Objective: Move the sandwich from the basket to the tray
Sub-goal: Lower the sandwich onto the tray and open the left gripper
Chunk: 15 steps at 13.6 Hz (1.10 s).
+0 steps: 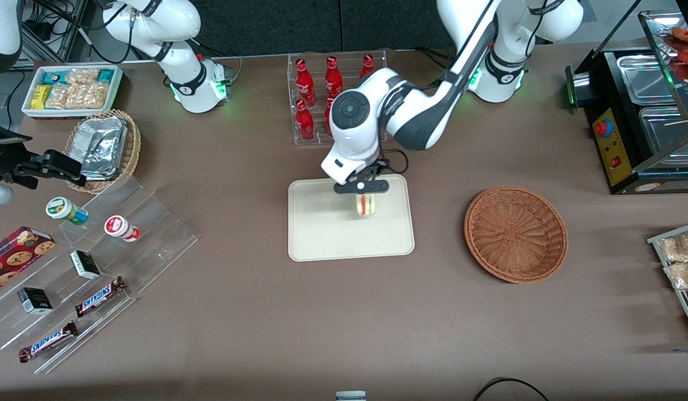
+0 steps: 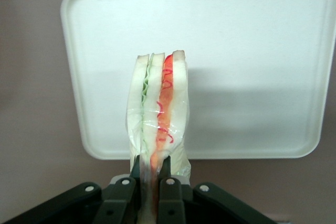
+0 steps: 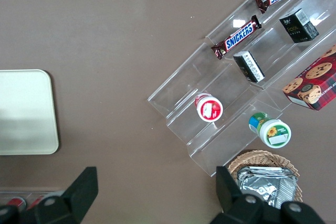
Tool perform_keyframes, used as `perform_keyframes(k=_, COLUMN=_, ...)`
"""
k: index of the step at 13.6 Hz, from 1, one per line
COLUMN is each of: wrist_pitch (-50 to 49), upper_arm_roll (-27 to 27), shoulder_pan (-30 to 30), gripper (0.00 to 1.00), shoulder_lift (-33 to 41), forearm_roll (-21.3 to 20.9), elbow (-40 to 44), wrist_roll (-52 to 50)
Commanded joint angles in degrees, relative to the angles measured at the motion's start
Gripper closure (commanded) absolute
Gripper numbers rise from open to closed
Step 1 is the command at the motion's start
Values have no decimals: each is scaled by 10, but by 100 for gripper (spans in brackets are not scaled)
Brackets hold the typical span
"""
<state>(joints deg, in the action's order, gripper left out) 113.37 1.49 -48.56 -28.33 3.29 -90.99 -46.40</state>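
Hovering fingers (image 2: pixel 150 174), sandwich (image 2: pixel 157 114) above tray (image 2: pixel 252 51)

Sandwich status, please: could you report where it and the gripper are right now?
Gripper shut on sandwich, above the tray. Sandwich not yet released. Basket has nothing in it. Nothing in the way.

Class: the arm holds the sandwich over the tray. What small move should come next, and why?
Probably lower it toward the tray's middle. The gripper is shut on the sandwich, which hangs above the tray, apparently not yet resting on it; the basket is already empty.
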Motion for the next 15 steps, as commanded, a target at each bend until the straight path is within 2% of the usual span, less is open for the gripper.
perform_keyframes(k=1, wrist_pitch=60, upper_arm_roll=5, shoulder_pan=-7, gripper=100, shoulder_lift=-44, forearm_roll=23, elbow=16, wrist_roll=-3)
perform_keyframes(k=12, wrist_pitch=123, upper_arm_roll=5, shoulder_pan=-26, gripper=100, shoulder_lift=-108, forearm_roll=21, elbow=17, wrist_roll=0)
perform_keyframes(k=13, wrist_pitch=126, upper_arm_roll=5, shoulder_pan=-26, gripper=90, shoulder_lift=-110, forearm_roll=20, elbow=17, wrist_roll=0)
perform_keyframes(k=14, wrist_pitch=124, upper_arm_roll=5, shoulder_pan=-26, gripper=40, shoulder_lift=-111, forearm_roll=19, elbow=19, wrist_roll=2)
perform_keyframes(k=15, wrist_pitch=121, upper_arm_roll=5, shoulder_pan=-26, gripper=0, shoulder_lift=-109, forearm_roll=18, elbow=20, wrist_roll=-2)
